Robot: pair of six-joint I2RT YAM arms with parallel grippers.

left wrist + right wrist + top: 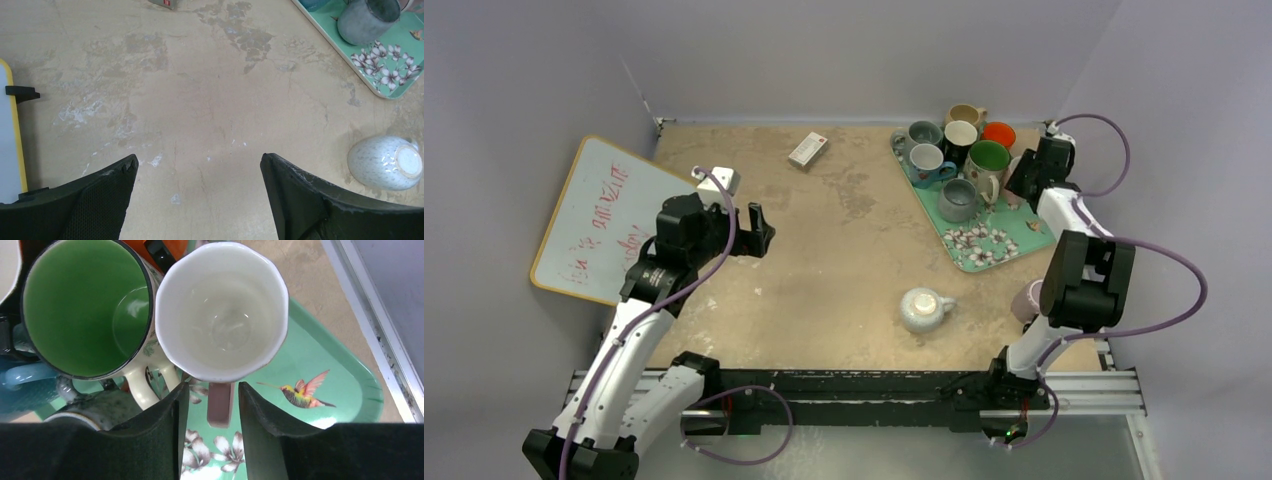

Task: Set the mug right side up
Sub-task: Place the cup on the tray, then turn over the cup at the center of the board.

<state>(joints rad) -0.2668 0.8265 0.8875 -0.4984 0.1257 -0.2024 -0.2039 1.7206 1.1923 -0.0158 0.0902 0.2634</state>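
A speckled white mug (921, 308) stands upside down, base up, on the tan table near the front middle, with its handle to the right. It also shows at the right edge of the left wrist view (387, 162). My left gripper (759, 232) is open and empty over bare table, well left of that mug (200, 165). My right gripper (1021, 180) hovers over the green tray (345, 390). Its fingers (210, 387) straddle the pinkish handle (220, 407) of an upright white mug (222, 315), with a small gap on each side.
The flowered green tray (984, 245) at the back right holds several upright mugs, among them a green-lined one (80, 305) and a grey one (957, 200). A whiteboard (594, 215) lies at the left. A small white box (808, 149) lies at the back. A pinkish object (1027, 298) sits behind the right arm.
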